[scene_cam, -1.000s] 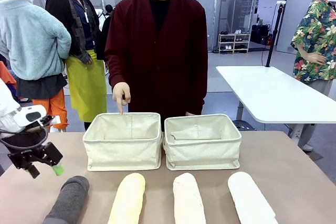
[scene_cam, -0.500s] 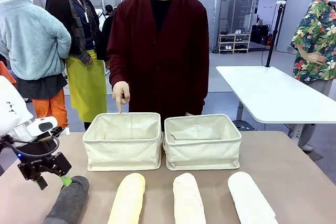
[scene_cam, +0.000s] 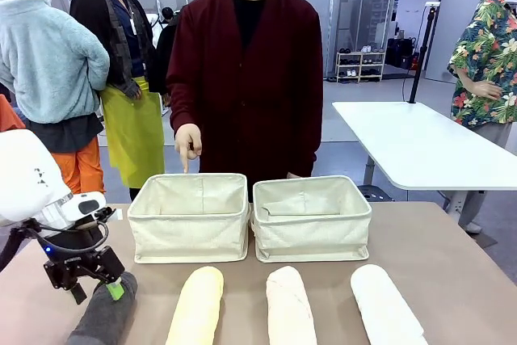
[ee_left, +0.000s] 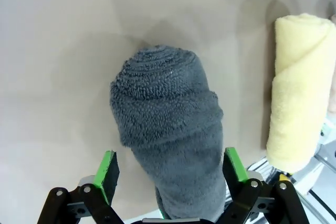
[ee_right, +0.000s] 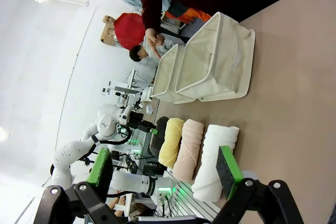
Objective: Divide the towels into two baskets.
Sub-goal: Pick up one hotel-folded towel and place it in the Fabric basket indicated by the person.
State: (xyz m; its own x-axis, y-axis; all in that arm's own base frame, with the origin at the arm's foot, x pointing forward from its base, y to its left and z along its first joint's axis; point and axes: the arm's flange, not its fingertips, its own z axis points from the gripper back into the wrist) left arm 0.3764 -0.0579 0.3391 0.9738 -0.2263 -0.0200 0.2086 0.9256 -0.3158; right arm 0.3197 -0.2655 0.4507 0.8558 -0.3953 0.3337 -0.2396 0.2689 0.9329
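Note:
Four rolled towels lie in a row at the near edge: dark grey [scene_cam: 105, 314], pale yellow [scene_cam: 196, 305], pinkish cream [scene_cam: 289, 305] and white [scene_cam: 384, 305]. Behind them two cream baskets stand side by side, left [scene_cam: 190, 228] and right [scene_cam: 311, 228], with no towels seen inside. My left gripper [scene_cam: 93, 282] is open over the grey towel's far end. In the left wrist view the grey towel [ee_left: 168, 124] lies between the spread green pads [ee_left: 107, 169]. My right gripper [ee_right: 164, 166] is open and holds nothing, hanging well above the table off to the right of the white towel [ee_right: 215, 161].
A person in a dark red cardigan stands at the far side, one hand [scene_cam: 187, 145] pointing a finger down at the left basket's back rim. The brown table [scene_cam: 452, 272] is bare to the right of the baskets. A white table [scene_cam: 420, 147] stands beyond.
My left gripper has come down and to the right, from beside the table's left edge to straddling the grey towel's far end. The towels, baskets and pointing hand have not moved.

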